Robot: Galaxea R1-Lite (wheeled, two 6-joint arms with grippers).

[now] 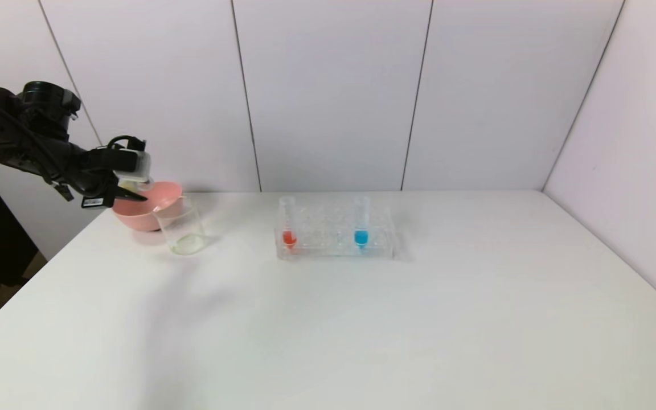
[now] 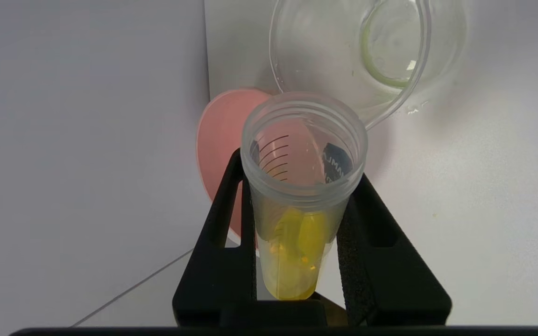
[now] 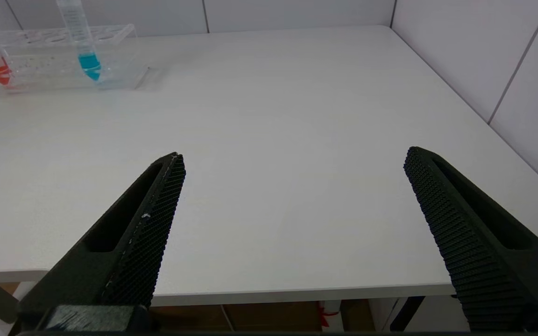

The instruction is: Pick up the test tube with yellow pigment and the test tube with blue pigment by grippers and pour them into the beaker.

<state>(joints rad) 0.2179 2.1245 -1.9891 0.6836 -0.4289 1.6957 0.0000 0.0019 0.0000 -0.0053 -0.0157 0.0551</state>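
The left gripper pinched one yellow tube at ten o'clock, above the single beaker and one pink bowl. Two tubes, one blue and one red, stood in the rack. The right gripper hung spread at the table's edge.

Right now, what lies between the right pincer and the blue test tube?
Only bare table, as the right wrist view shows. The open right pincer is at the table's near edge; the blue test tube stands in the rack.

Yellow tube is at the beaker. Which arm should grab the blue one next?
Right. The right gripper is open and empty, with the test tube with blue pigment in its view, in the rack. The left gripper holds the test tube with yellow pigment by the beaker.
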